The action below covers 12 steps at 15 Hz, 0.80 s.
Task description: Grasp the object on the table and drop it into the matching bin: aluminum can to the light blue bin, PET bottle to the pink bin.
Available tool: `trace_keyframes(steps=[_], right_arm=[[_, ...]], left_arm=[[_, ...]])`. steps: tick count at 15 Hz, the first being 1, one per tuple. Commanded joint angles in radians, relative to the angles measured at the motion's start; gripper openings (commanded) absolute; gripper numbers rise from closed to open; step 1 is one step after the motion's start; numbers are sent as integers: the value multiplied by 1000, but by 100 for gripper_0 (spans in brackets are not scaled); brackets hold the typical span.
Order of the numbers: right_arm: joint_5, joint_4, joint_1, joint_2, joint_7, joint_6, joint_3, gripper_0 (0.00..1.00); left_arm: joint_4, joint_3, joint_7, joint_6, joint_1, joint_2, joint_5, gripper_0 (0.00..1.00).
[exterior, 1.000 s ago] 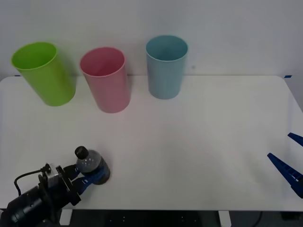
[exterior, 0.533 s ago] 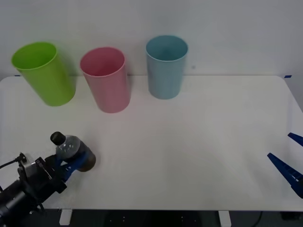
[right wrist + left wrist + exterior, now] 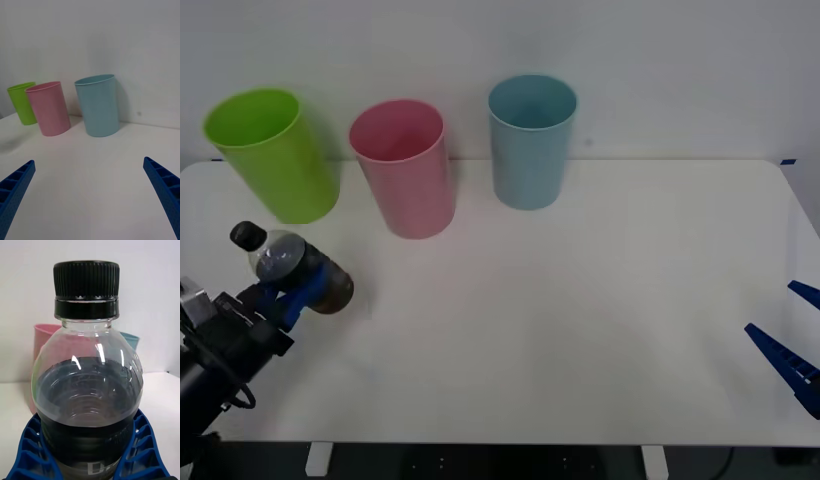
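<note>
My left gripper (image 3: 298,287) is shut on the PET bottle (image 3: 292,266), a small clear bottle with a black cap and dark lower half, held above the table's (image 3: 580,320) left side. In the left wrist view the bottle (image 3: 87,390) sits between the blue fingers (image 3: 32,450). The pink bin (image 3: 402,167) stands at the back, behind and to the right of the bottle, with the light blue bin (image 3: 530,140) to its right. My right gripper (image 3: 787,350) rests open at the table's right edge, and its wrist view shows the pink bin (image 3: 48,108) and light blue bin (image 3: 98,105).
A lime green bin (image 3: 272,155) stands at the back left, just behind the held bottle. A wall rises right behind the three bins.
My left gripper has lifted the bottle off the table and carried it left and toward the back, closer to the green and pink bins. The right arm has not moved.
</note>
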Motion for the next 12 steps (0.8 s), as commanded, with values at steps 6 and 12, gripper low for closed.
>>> trace_keyframes(steps=[6, 12], right_arm=[[0, 0, 0, 0, 0, 0, 0, 100], [0, 0, 0, 0, 0, 0, 0, 100]], left_arm=[[-244, 24, 398, 162, -37, 90, -71, 0], [-250, 38, 560, 225, -179, 95, -178, 1]])
